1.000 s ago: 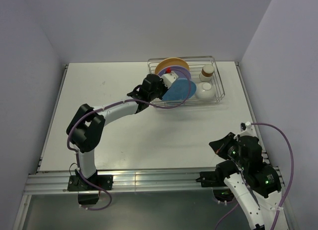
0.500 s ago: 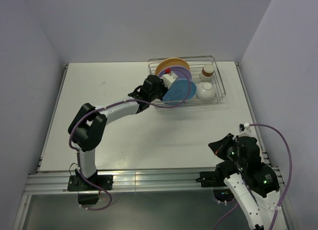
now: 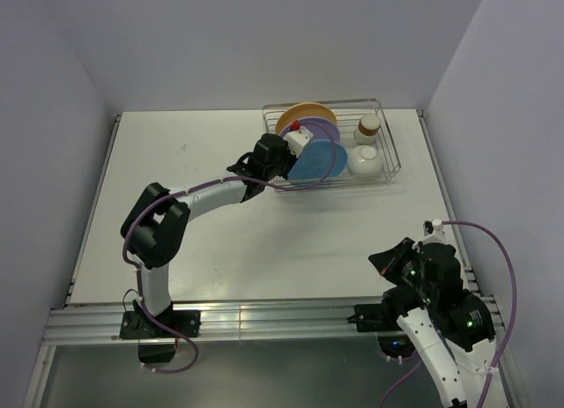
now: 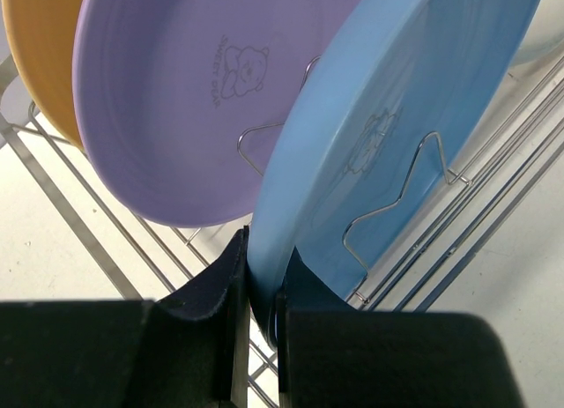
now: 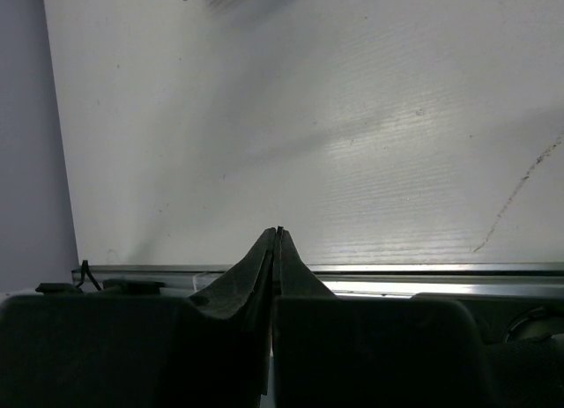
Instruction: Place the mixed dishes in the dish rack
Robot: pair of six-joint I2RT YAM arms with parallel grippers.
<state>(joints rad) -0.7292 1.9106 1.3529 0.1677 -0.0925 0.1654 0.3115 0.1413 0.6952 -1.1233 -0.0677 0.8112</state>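
Note:
The silver wire dish rack (image 3: 388, 148) stands at the table's far right. In it the orange-yellow plate (image 3: 304, 114), the lavender plate (image 3: 324, 126) and the blue plate (image 3: 319, 160) stand on edge among the dividers. My left gripper (image 3: 289, 161) is shut on the blue plate's rim (image 4: 264, 276), with the plate between dividers (image 4: 401, 192). The lavender plate (image 4: 203, 91) and orange plate (image 4: 40, 55) stand behind it. The white bowl (image 3: 365, 161) and the brown-rimmed cup (image 3: 367, 128) sit in the rack's right end. My right gripper (image 5: 278, 236) is shut and empty, near the table's front right.
White walls close in the table on three sides. A metal rail (image 3: 264, 320) runs along the near edge. The rack's wire floor (image 4: 97, 241) lies under the plates.
The left gripper and the blue plate have shifted slightly toward the rack's dividers. The right arm has barely moved.

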